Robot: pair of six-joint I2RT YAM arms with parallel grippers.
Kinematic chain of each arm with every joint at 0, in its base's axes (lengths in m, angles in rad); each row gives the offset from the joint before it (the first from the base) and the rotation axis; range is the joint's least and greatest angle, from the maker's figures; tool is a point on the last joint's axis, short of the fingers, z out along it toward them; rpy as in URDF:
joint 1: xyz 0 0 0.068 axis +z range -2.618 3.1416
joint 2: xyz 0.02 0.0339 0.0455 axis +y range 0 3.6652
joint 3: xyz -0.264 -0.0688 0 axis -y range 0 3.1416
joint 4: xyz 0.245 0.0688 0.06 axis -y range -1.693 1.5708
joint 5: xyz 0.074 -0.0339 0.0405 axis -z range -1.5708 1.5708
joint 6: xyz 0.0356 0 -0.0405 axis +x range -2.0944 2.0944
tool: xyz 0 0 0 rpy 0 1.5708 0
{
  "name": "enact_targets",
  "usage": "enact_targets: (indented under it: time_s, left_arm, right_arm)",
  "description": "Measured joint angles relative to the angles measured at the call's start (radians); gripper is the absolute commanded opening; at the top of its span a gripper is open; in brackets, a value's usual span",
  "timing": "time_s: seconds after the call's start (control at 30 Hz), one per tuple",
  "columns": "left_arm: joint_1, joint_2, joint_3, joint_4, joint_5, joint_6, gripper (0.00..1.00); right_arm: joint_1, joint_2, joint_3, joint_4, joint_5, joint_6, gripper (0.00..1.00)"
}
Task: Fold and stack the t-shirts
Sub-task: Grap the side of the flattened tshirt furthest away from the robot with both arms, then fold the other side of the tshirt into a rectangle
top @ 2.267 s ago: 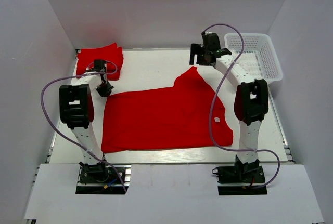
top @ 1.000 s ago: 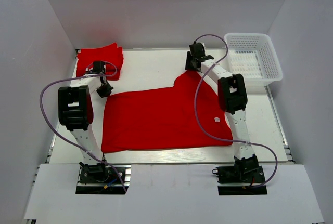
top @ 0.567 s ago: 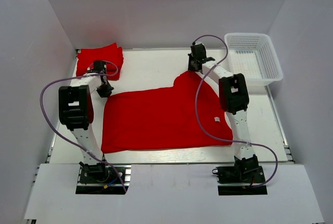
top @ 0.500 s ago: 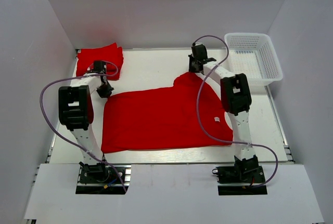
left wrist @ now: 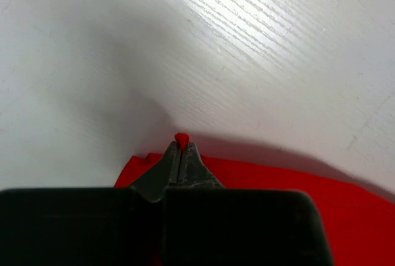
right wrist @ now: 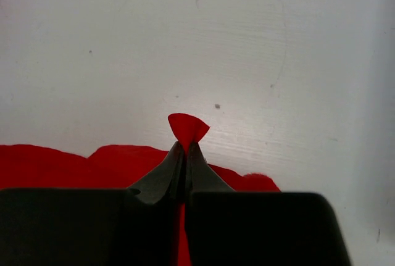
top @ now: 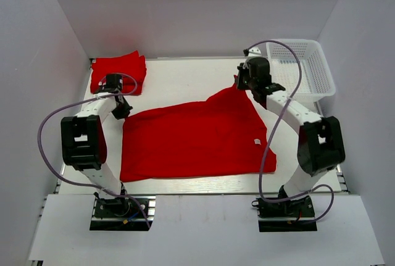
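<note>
A red t-shirt (top: 194,139) lies spread across the middle of the table. My left gripper (top: 121,110) is shut on its far left corner; a small red tip (left wrist: 181,137) pokes out past the pinched fingers. My right gripper (top: 241,84) is shut on the shirt's far right corner, where a red fold (right wrist: 187,126) sticks out beyond the fingertips and the cloth rises toward it. A folded red t-shirt (top: 118,70) rests at the far left corner of the table.
A white mesh basket (top: 302,68) stands at the far right corner, close to the right arm. White walls enclose the table on three sides. Purple cables loop off both arms.
My right gripper has shut on the shirt's far right corner and pulled it up and to the right. The right arm swung outward. The left arm shifted slightly, still gripping its corner.
</note>
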Motion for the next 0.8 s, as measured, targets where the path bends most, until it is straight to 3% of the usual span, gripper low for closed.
enact_targets:
  time_s: [0.27,0.53,0.8]
  left_arm:
    - [0.000,-0.100,-0.098,0.000,0.016,-0.023,0.00]
    - [0.000,-0.257,-0.212,-0.006,0.021,-0.047,0.00]
    - [0.000,-0.298,-0.246,-0.019,0.014,-0.065,0.00]
  right_arm:
    - [0.002,-0.268,-0.287,-0.019,0.013,-0.003,0.00]
    - [0.004,-0.523,-0.447,-0.043,0.002,0.027,0.00]
    - [0.005,-0.699,-0.563,-0.168,-0.006,0.061,0.00]
